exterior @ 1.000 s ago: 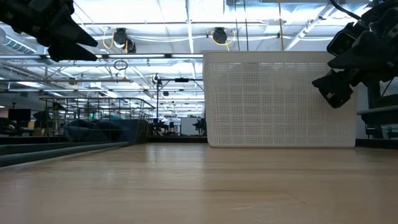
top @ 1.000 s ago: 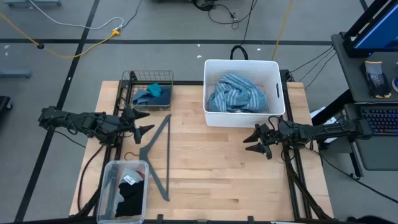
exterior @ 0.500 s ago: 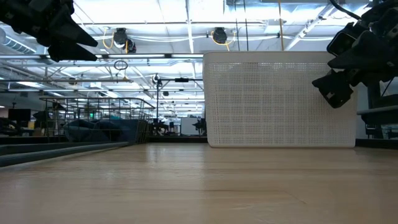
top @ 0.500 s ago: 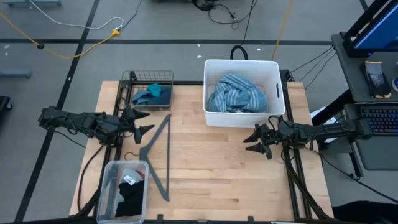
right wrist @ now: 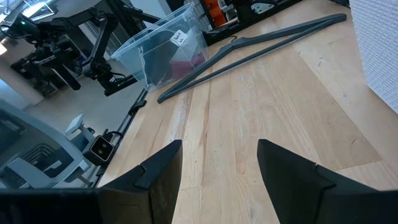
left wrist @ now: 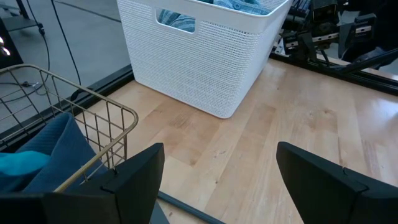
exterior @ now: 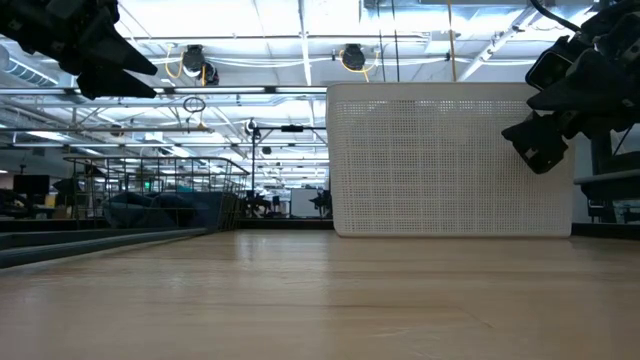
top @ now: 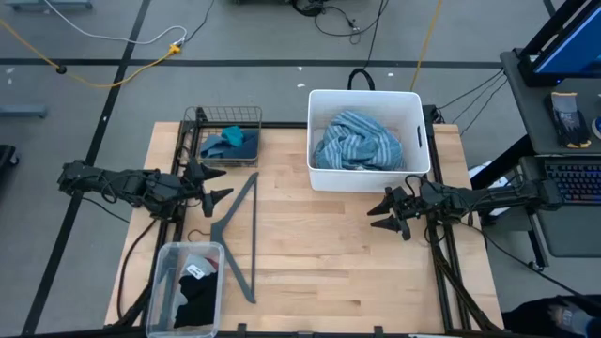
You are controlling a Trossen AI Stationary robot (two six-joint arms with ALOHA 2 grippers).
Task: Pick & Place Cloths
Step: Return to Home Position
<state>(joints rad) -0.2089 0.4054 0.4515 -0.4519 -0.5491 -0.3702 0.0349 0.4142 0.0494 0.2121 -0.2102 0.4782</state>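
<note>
A blue-striped towel [top: 357,139] lies bunched inside the white basket [top: 324,174] at the table's far side. Teal and navy pieces [top: 228,143] sit in the wire basket [top: 202,117] at the far left. Black shorts [top: 192,291] and a bit of pink cloth [right wrist: 194,61] lie in the clear bin [top: 169,258] at the near left. My left gripper [top: 222,184] hovers open at the left edge, near the wire basket. My right gripper [top: 377,213] hovers open just near of the white basket. The maroon piece is in the clear bin.
A grey plastic hanger [top: 239,230] lies flat on the wood between the clear bin and the table's middle. The white basket's wall [exterior: 445,160] fills the far right of the low view. Bare wood [top: 329,253] stretches across the table's middle and near side.
</note>
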